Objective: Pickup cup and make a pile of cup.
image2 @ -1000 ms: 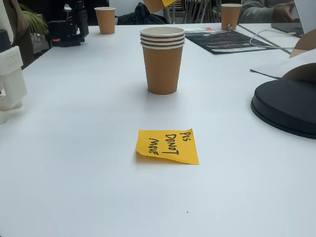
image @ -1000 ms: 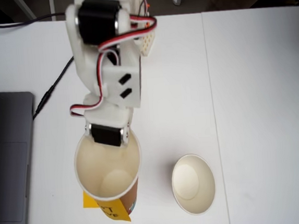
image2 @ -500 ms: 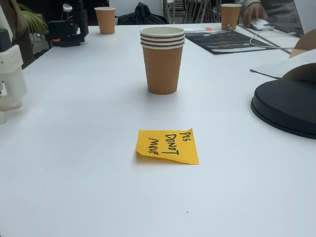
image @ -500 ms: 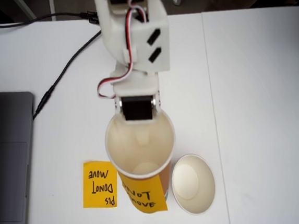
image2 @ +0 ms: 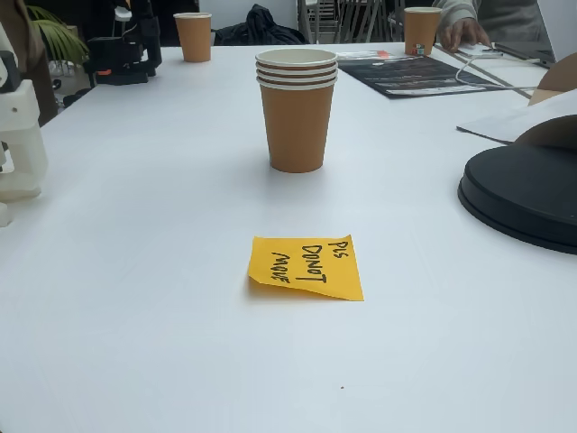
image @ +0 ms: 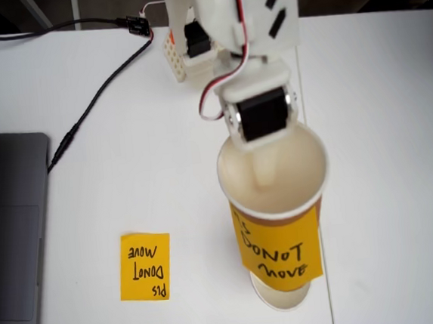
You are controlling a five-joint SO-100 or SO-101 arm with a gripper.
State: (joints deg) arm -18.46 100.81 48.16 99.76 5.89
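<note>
In a fixed view looking down on the white table (image: 379,117), the white arm reaches from the top edge, and its gripper (image: 265,154) grasps the far rim of the cup (image: 272,174), with the black servo block sitting just above that rim. The cup is lifted off the table, its cream inside facing the camera and slightly tilted, and an orange note reading "DO NOT MOVE" on its outer wall faces the lower edge of the picture. Directly beneath it, mostly hidden, the rim of a second white cup (image: 283,300) shows on the table; whether the 2 cups touch cannot be told. To the left lies a flat orange sticky note (image: 145,266) reading "PLS DO NOT MOVE", well apart from the held cup. A grey laptop (image: 10,233) sits at the left edge, and a black cable (image: 94,104) runs across the upper left of the table. In a fixed view from table level, a stack of brown cups (image2: 297,108) stands upright behind the same flat orange sticky note (image2: 306,266).
</note>
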